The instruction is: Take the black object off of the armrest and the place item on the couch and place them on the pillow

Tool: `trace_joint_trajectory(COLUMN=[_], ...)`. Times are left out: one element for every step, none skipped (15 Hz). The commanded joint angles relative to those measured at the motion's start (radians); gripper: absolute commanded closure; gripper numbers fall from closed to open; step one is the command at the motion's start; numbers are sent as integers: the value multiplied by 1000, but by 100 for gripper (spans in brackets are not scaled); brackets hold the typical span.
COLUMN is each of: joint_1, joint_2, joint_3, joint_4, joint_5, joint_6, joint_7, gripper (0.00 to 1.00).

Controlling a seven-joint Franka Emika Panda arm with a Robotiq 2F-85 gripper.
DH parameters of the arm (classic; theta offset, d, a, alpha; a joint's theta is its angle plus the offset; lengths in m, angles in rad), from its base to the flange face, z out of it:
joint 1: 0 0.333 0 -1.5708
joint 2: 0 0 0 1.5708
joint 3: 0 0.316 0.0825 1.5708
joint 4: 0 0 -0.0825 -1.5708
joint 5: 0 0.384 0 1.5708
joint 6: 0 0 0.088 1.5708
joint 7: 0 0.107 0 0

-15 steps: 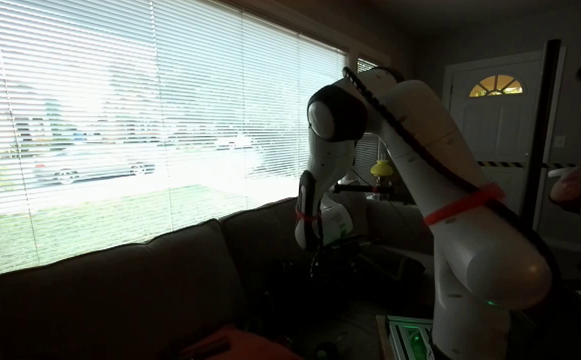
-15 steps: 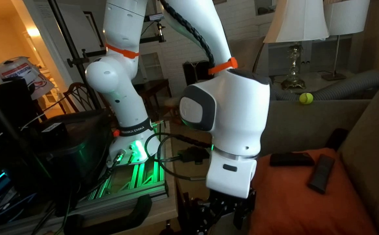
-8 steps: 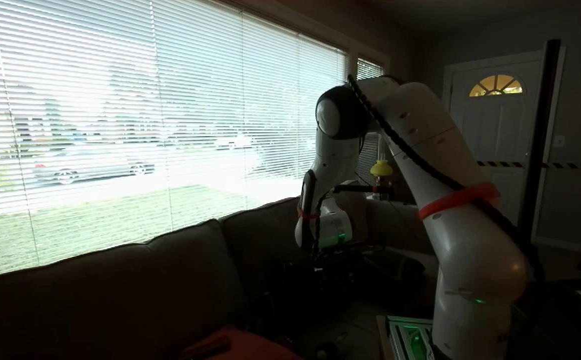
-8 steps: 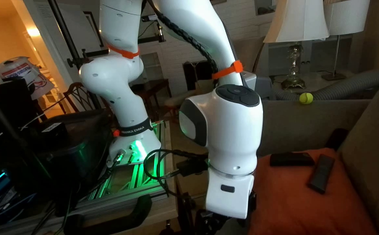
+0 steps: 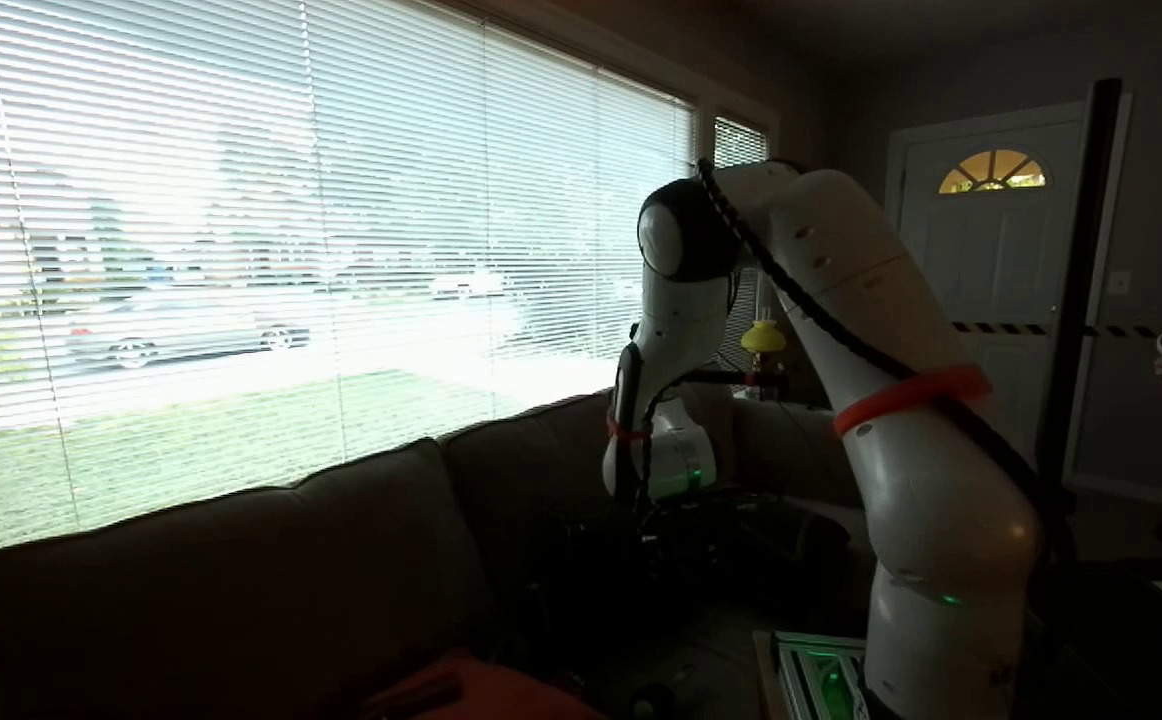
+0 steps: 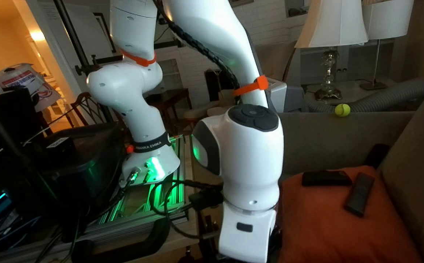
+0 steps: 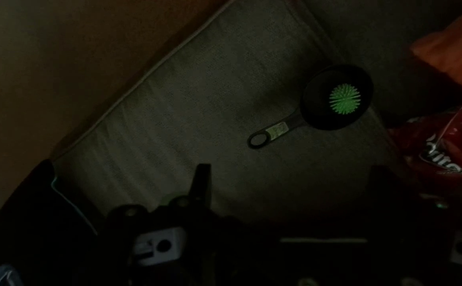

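The pillow (image 6: 325,226) already bears two dark things: a flat black case (image 6: 326,178) near its edge towards the armrest (image 6: 316,140), and a dark remote (image 6: 359,194) just beside the case, on the side nearer the back of the couch (image 5: 221,580), so the job looks at least partly done, if these are among the things the task means; which is which the pictures cannot settle. Beyond the pillow a tennis ball (image 6: 342,110) sits on top of the armrest, and a dark shape (image 6: 377,155) just behind the pillow is too dim to name. Off the pillow, the wrist view shows a black pan (image 7: 314,101) on the couch seat, near the pillow but apart from it, with a green spiky ball (image 7: 345,99) in it, and a red bag (image 7: 439,141) just beside the pillow's corner, contact unclear. If the pan is the couch item, picking it up and setting it on the pillow is what is left; otherwise little seems to remain. The gripper (image 7: 292,167) is over the seat beside the pillow, its fingers (image 7: 201,184) spread well apart with nothing seen between them, and a grasp at the pan seems the likelier next step
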Motion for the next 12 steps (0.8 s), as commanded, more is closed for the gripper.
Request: trace_joint_trajectory(joint_1=[-163,-210,-251,-291,-313,-338,-344,-343,-331,-317,-294,-264], joint_2=[79,105,132,178,212,257,293,344,382,427,470,509], joint_3=[79,110,138,173,198,225,235,244,242,238,227,208], joint_4=[53,66,83,110,132,160,182,216,239,265,289,311], joint_5=[4,3,4,6,2,0,-9,-10,-8,-4,9,24], joint_6=[98,143,177,227,256,290,314,336,342,354,370,381], joint_7=[-82,-101,-101,-91,-69,-49,-30,-5,21,48,86,129], gripper=[0,0,0,0,0,0,0,0,0,0,0,0])
